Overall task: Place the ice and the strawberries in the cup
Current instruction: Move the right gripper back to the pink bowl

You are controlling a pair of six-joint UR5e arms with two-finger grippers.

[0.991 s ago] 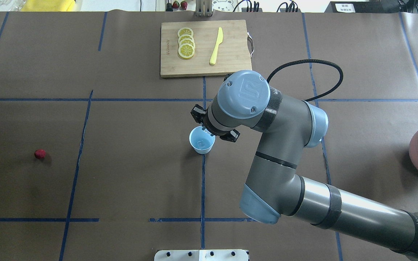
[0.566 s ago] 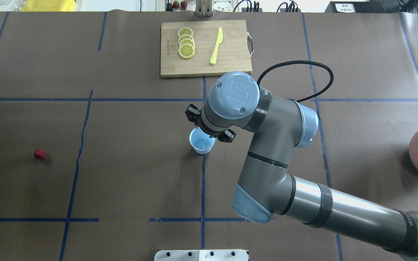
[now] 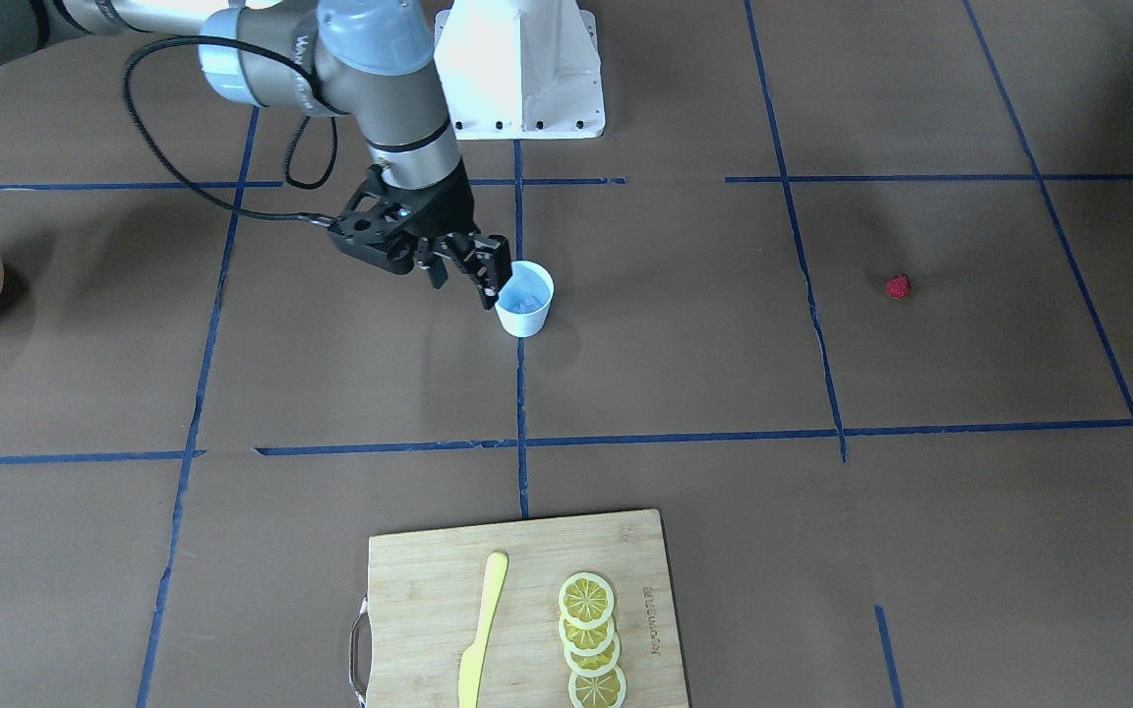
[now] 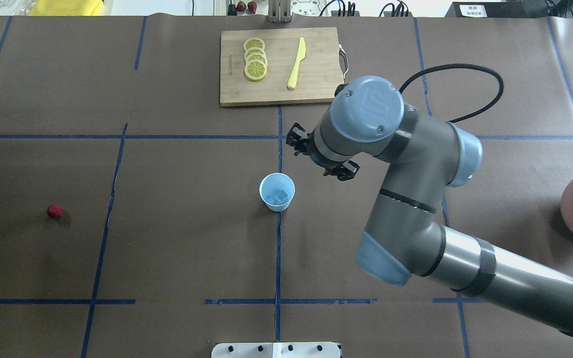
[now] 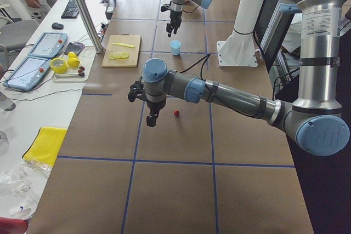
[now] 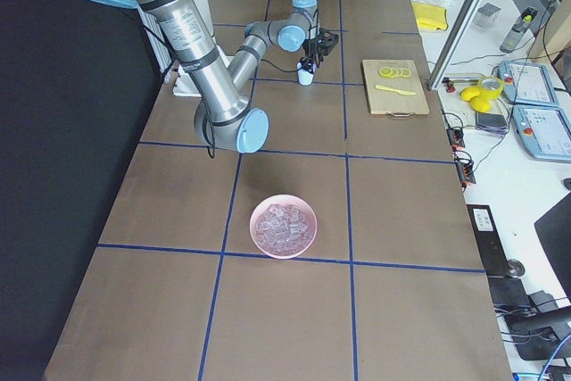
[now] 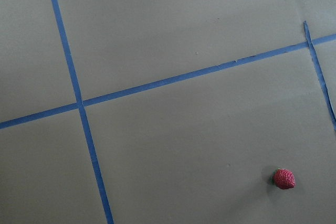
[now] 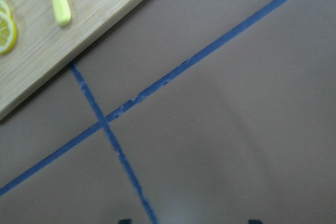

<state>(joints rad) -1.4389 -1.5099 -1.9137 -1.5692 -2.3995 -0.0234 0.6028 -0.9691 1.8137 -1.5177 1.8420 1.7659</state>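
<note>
- table (image 4: 167, 248): brown paper cover, blue tape grid
- right arm (image 4: 416, 214): in from the overhead view's right, bent over the table's middle
- left arm (image 5: 230, 94): stretched out high over the table's left end
- cutting board (image 4: 321, 74): wooden, flat, on the table's far side from the robot
- pink bowl (image 6: 252, 225): at the table's right end, well apart from the cup, filled with ice cubes (image 6: 284, 225)
- right gripper (image 3: 463, 285): fingers spread wide, nothing between them; raised over the paper near the cup, on the cutting-board side; right wrist view showing only 2 dark fingertips at its bottom edge, above bare paper and tape
- left gripper (image 5: 152, 120): pointing down above the paper, well away from the strawberry; finger spread impossible to tell from the side view
- knife (image 4: 296, 63): yellow, lying on the board, beside the lemon slices, apart from them
- cup (image 4: 277, 192): upright on a blue tape line near the table's middle, free of both grippers
- lemon slices (image 4: 255, 59): 4, overlapped in a row on the board
- ice (image 4: 277, 197): a little, clear, at the bottom of the cup; count unclear
- strawberry (image 4: 54, 211): 1, on bare paper in the table's left part, well apart from the cup
</note>
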